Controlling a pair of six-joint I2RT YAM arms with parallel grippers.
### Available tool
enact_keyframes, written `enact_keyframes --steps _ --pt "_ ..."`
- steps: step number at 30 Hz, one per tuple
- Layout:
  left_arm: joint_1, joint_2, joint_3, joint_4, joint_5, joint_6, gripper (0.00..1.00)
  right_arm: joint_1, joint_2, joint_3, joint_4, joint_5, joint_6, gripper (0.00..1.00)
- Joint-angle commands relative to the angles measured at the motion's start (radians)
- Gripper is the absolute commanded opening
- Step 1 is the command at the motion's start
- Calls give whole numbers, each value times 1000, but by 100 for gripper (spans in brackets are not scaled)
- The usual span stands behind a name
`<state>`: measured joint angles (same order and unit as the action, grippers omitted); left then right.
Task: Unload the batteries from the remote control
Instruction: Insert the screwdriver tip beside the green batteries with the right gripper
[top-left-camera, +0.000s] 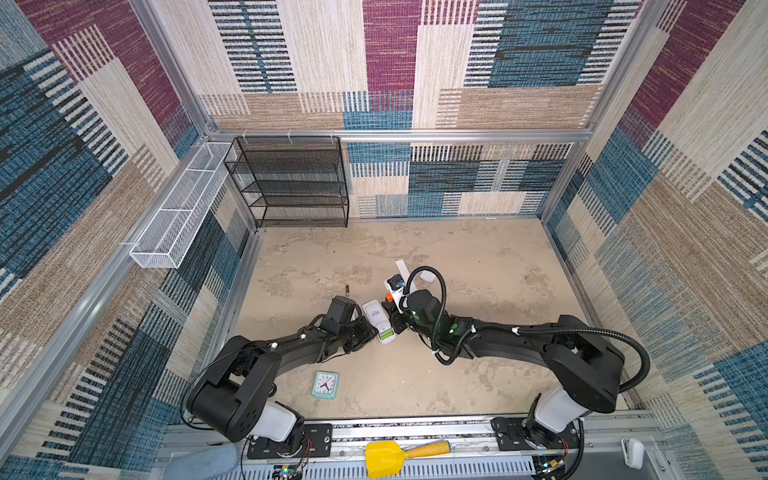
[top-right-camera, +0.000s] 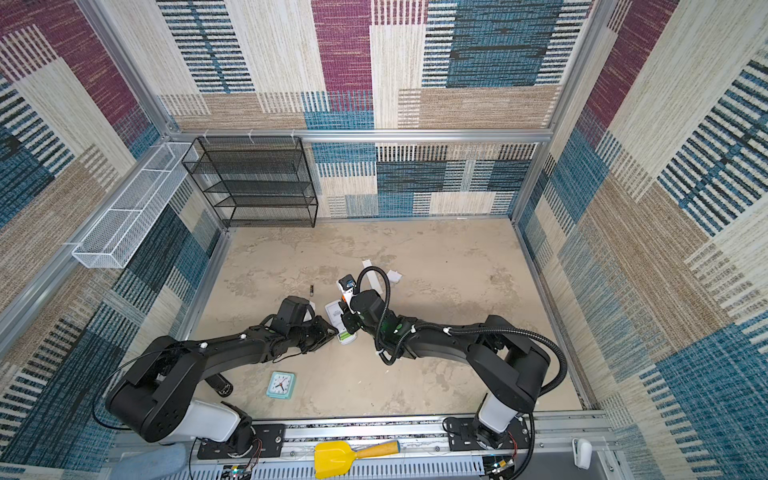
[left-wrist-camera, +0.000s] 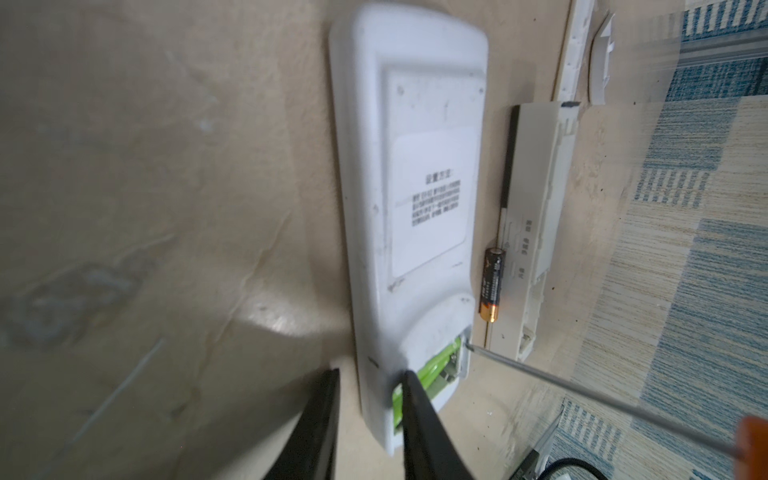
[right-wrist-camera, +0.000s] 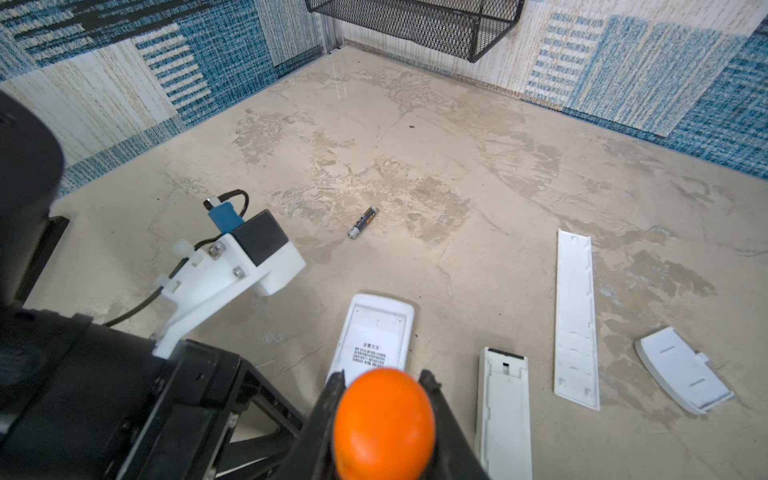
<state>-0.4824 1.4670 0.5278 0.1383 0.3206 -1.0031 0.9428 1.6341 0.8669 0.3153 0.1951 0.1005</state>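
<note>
Green batts (left-wrist-camera: 440, 363): two, in open bay at end of remote (left-wrist-camera: 407, 166).
Dark batt (left-wrist-camera: 492, 286): lying just beside remote.
2nd dark batt (right-wrist-camera: 363, 222): on surface (right-wrist-camera: 498, 166), well apart, alone.
Remote: label side up, flat on surface.
L claw (left-wrist-camera: 370, 372): parted, straddling remote's side edge; one finger over green batts.
R claw (right-wrist-camera: 384, 376): clenched on screwdriver (right-wrist-camera: 384, 432); its tip at bay rim.

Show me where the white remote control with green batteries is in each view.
In a top view: the remote lies near the centre, beyond the clock.
In a top view: same spot, partly under the right arm.
Left wrist: fills the middle, green batteries showing.
Right wrist: label up, just beyond the screwdriver's orange handle.
Shared landmark: that orange handle, in all four.
</note>
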Motion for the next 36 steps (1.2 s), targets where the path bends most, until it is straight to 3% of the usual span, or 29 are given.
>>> enact_keyframes --steps 1,13,21,36 --pt "1 3 0 21 2 -15 29 0 6 9 3 18 -3 0" --pt "-2 15 -12 41 3 -40 23 7 28 18 -28 18 15 0" --pt "-21 24 -32 78 -2 -80 14 7 52 30 -44 44 114 0" --pt "-25 39 -43 118 4 -102 9 -7 9 -6 13 -11 275 0"
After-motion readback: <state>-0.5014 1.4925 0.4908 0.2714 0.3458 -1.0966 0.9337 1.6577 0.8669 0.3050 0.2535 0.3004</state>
